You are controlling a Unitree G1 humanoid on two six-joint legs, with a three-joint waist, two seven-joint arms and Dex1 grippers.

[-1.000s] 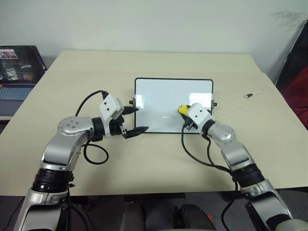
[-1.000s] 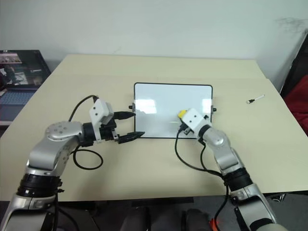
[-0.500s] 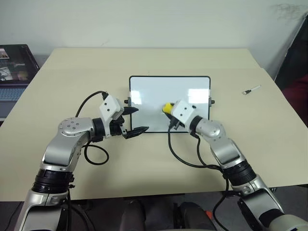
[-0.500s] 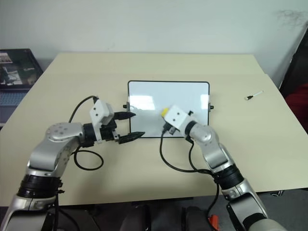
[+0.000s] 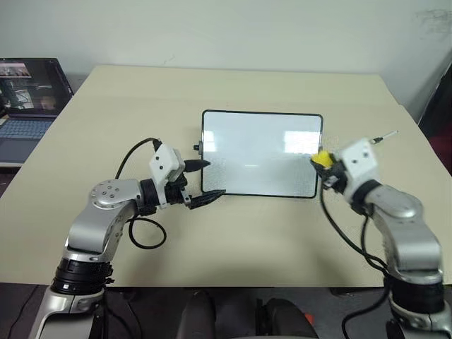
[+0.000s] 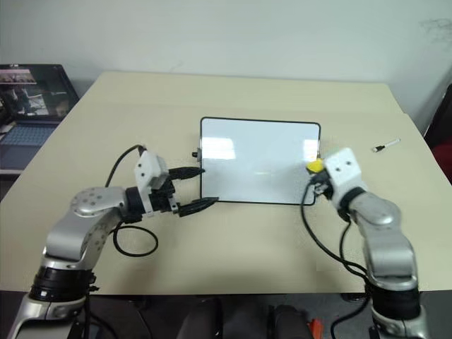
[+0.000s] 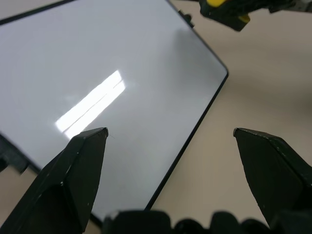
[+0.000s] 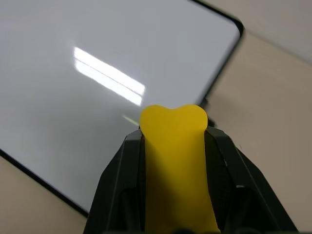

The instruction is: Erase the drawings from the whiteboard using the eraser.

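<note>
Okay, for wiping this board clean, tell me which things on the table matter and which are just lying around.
Part of the job:
- whiteboard, looks clean, no marks visible
- yellow eraser, pinched in the right gripper at the board's right edge
- left gripper, open at the board's left edge

Just lying about:
- pen, right of the board
- laptop, far left

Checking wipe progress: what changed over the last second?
The right tool, shut on the eraser, swept from mid-board out to the whiteboard's right edge. No drawings show on the board now. The left tool stays open at the board's left edge, one finger over the corner. The pen lies where it was.
</note>
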